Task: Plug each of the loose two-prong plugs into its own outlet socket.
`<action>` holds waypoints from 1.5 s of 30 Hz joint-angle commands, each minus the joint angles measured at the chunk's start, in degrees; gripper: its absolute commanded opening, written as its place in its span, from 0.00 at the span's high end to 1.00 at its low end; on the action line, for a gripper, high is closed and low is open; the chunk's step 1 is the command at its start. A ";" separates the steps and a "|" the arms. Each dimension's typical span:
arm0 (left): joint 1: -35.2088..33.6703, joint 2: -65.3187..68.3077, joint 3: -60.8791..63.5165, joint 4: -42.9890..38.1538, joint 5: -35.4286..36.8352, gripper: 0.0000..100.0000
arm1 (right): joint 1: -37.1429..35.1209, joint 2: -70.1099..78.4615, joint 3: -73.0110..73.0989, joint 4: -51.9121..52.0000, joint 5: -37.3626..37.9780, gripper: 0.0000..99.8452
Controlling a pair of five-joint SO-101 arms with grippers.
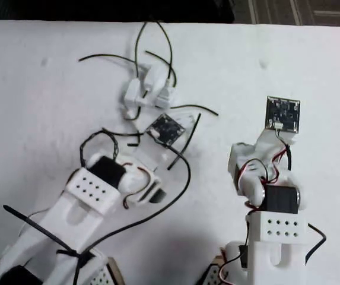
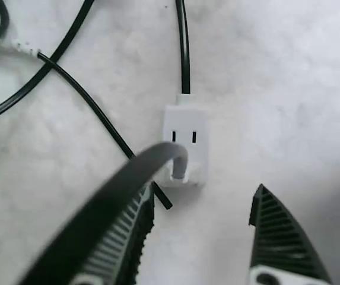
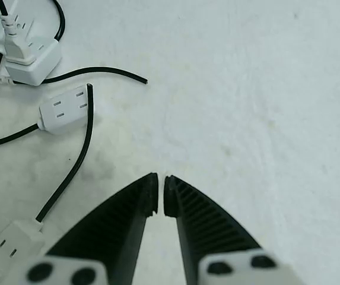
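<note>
- Left wrist view: the outlet socket (image 2: 184,142) lies on the table (image 2: 288,71), with the left gripper (image 2: 204,199) just beside it, fingers apart.
- The right gripper (image 3: 161,196) sits apart from that socket, fingers together.
- Likely step: securing the socket. The next move calls for closing squarely on its body.

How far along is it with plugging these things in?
Early, it seems. One white pair may already be joined, but I can't be sure. Right now the left claw hangs open by a white socket whose two slots are empty, and it holds nothing. The right claw is shut on nothing. At least that socket is left to fill.
</note>
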 commanded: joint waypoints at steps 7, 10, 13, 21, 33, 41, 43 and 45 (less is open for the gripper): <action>-0.48 -1.80 8.35 -10.02 0.09 0.71 | 0.66 -0.57 -0.35 -0.75 0.79 0.98; -3.21 -0.92 9.41 -12.48 0.09 0.71 | 0.66 -0.57 -0.35 -0.75 0.70 0.98; -5.14 4.35 8.26 -13.71 -0.53 0.71 | 0.40 -0.57 -0.35 -0.66 0.70 0.98; -4.53 23.16 -3.60 -11.43 -1.23 0.79 | 0.40 -0.57 -0.35 -0.66 0.70 0.98; -1.98 16.22 -5.63 -8.70 -1.67 0.98 | 0.40 -0.57 -0.26 -0.66 0.79 0.98; -9.01 -1.63 -6.24 -5.10 -6.77 0.98 | 0.13 -0.57 0.35 -0.75 0.79 0.98; -12.70 -3.03 -8.00 -4.75 -7.38 0.98 | -0.66 -0.57 0.35 -0.75 0.79 0.98; -16.92 -2.33 -10.90 -5.19 -8.35 0.98 | -1.01 -0.57 0.70 -0.75 0.79 0.98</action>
